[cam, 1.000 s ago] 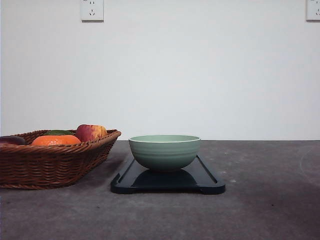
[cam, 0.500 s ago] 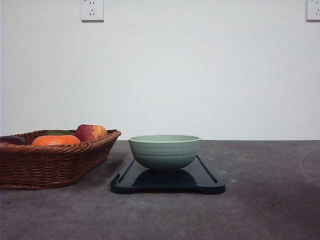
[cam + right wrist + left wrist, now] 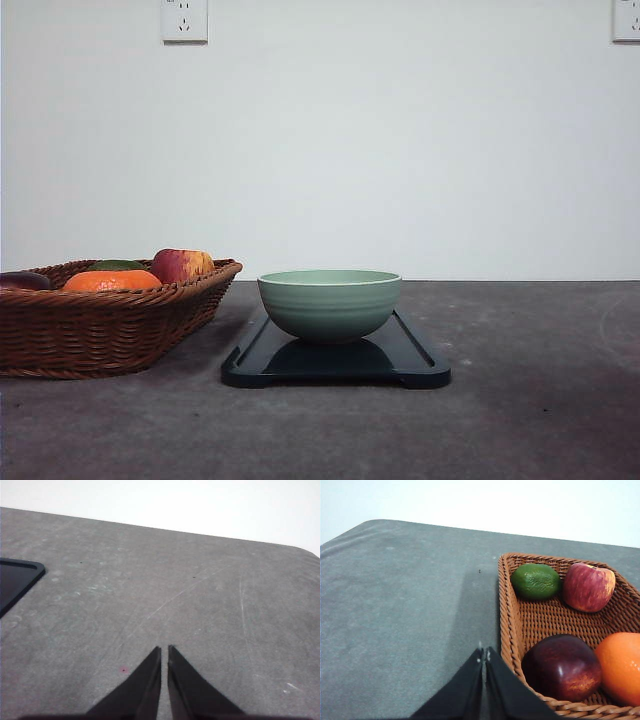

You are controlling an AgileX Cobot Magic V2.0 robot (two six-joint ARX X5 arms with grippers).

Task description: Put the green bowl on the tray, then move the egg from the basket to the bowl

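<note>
The green bowl (image 3: pixel 329 303) stands upright on the dark tray (image 3: pixel 420 362) in the middle of the table. The brown wicker basket (image 3: pixel 100 325) sits left of the tray, and its rim (image 3: pixel 505 620) shows in the left wrist view. The egg is hidden from every view. My left gripper (image 3: pixel 483 655) is shut and empty over bare table just outside the basket's rim. A corner of the tray (image 3: pixel 15 582) appears in the right wrist view, and my right gripper (image 3: pixel 164 650) is shut with nothing in it above bare table, well apart from it.
The basket holds an orange (image 3: pixel 110 280), a red apple (image 3: pixel 182 264), a green lime-like fruit (image 3: pixel 536 581) and a dark red fruit (image 3: pixel 562 666). A white wall with two sockets stands behind the table.
</note>
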